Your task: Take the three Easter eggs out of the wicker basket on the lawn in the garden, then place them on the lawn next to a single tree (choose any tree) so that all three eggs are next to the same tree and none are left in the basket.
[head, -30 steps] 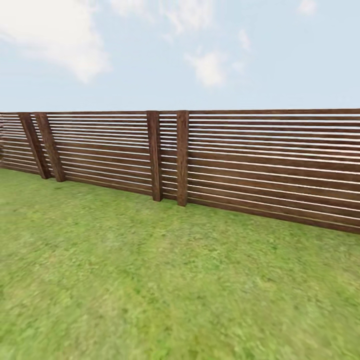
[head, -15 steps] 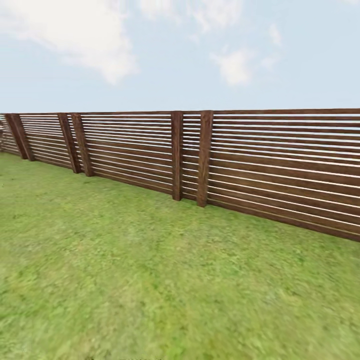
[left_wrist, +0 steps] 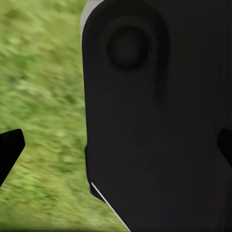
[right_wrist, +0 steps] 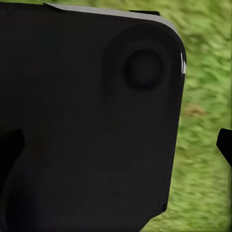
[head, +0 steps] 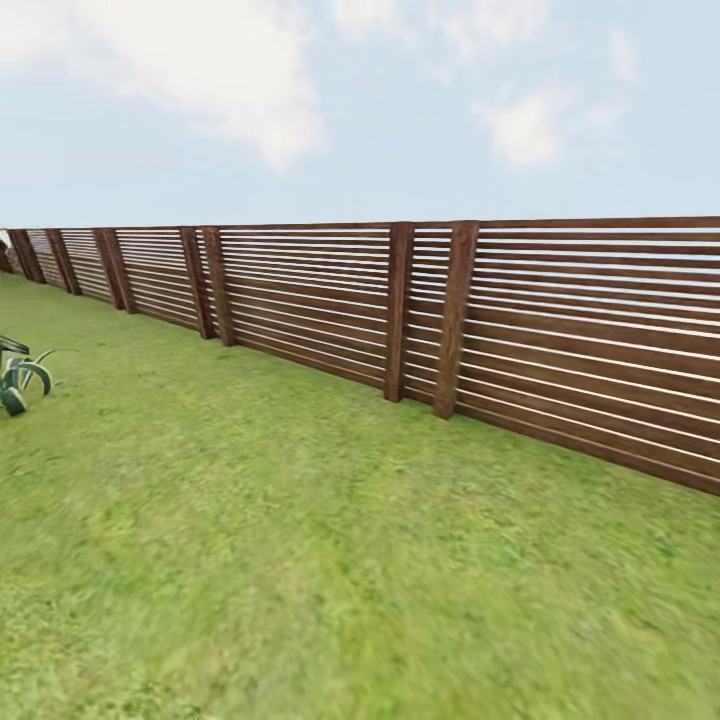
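The lawn (head: 330, 560) spreads in mottled green up to the garden's dark brown slat fence (head: 560, 330), which runs across the head view. The three Easter eggs, the wicker basket and the tree are out of view. In the left wrist view my left gripper (left_wrist: 116, 150) is open, one dark fingertip (left_wrist: 9, 147) at each side edge, with blurred grass (left_wrist: 43, 96) and a black robot panel (left_wrist: 154, 125) beyond. My right gripper (right_wrist: 116, 147) is open too, one fingertip (right_wrist: 224, 145) over grass, with nothing held.
A striped spiky-leaved plant (head: 20, 375) stands on the grass at the far left edge of the head view. The fence recedes toward the far left corner (head: 20, 255). Open grass lies between me and the fence.
The whole head view has swung left: the paired fence posts slid rightward in the picture, more fence shows at the left, and the spiky plant has come into view.
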